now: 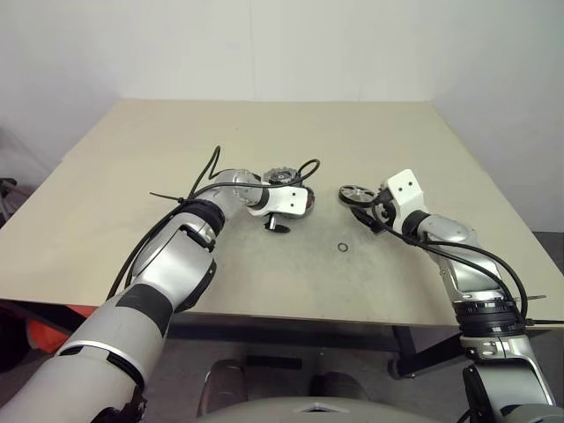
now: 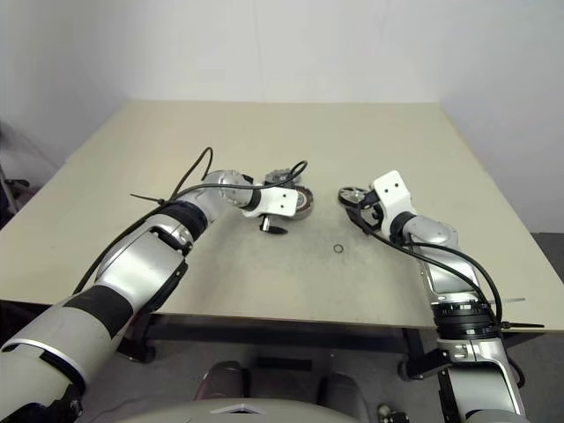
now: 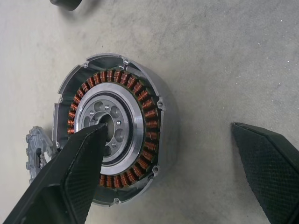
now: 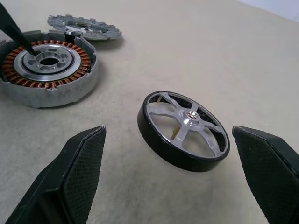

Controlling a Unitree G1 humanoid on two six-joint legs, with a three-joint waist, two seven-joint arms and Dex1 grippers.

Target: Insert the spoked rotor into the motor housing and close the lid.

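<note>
The motor housing [image 3: 140, 116], a silver ring with coppery windings around a silver hub, lies on the table with its open side up. My left gripper [image 3: 168, 130] hovers over it, open. One finger [image 3: 70, 182] is above the hub and the other is out over bare table. Just behind the housing lies the lid [image 1: 280, 176], a notched grey disc. The spoked rotor [image 4: 184, 130], black-rimmed with pale spokes, lies flat to the housing's right. My right gripper [image 4: 168, 133] is open just short of the rotor, one finger to each side, not touching it.
A tiny loose ring [image 1: 342, 248] lies on the tan table [image 1: 264, 282] in front of the rotor. Black cables loop over my left wrist [image 1: 256, 185]. Bare tabletop extends behind and to both sides of the parts.
</note>
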